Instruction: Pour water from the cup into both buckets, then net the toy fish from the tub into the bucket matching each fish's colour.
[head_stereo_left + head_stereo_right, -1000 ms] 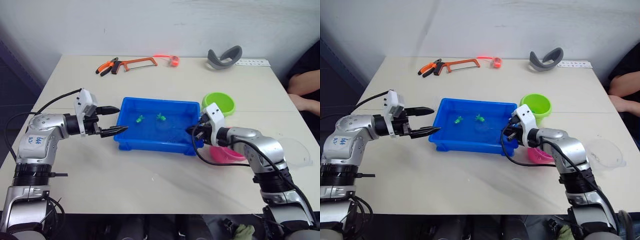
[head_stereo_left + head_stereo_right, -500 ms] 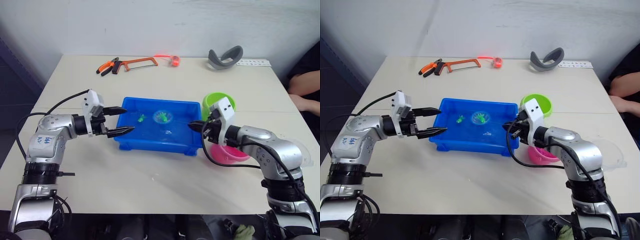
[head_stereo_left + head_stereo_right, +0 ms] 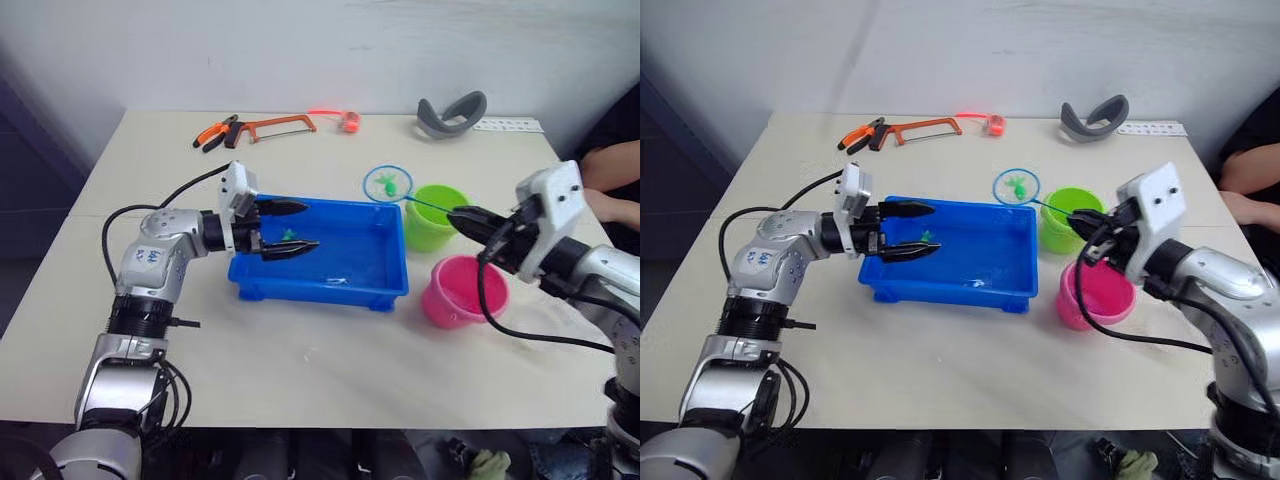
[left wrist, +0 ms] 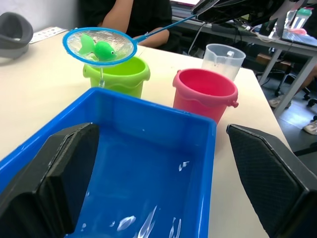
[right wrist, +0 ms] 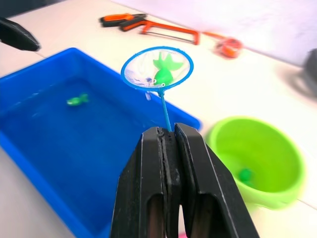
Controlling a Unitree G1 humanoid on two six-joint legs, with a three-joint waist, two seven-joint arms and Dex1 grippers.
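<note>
A pale worktop (image 3: 300,350) carries, at its centre, the tub (image 3: 330,285), a shallow bright blue tray holding a thin layer of water. One small green fish (image 5: 77,100) floats in it toward the left end. The left gripper (image 3: 290,228) reaches over the tub's left rim, its two black fingers spread wide apart and holding nothing

Just right of the tub's far right corner stands the lime green bucket (image 3: 432,222); at least one tiny green fish (image 5: 244,174) lies on its bottom. Nearer the robot, beside the tub's right end, stands the bright pink bucket (image 3: 462,292); its contents cannot be made out. The clear cup (image 4: 224,58) stands to the right of the pink bucket, on the worktop's right side, and whether it holds water cannot be told

The right gripper (image 3: 462,217) is raised above the two buckets, fingers pressed together and pinching the thin handle of the net (image 3: 388,184). The light-blue hoop is lifted clear of the water, hanging over the tub's far right corner beside the green bucket's rim, with a green toy fish (image 4: 101,48) lying in its mesh

Along the worktop's far edge lie orange-handled pliers (image 3: 214,133), an orange hacksaw (image 3: 275,126), a small orange roll (image 3: 349,122) and a grey curved headset (image 3: 450,114)
</note>
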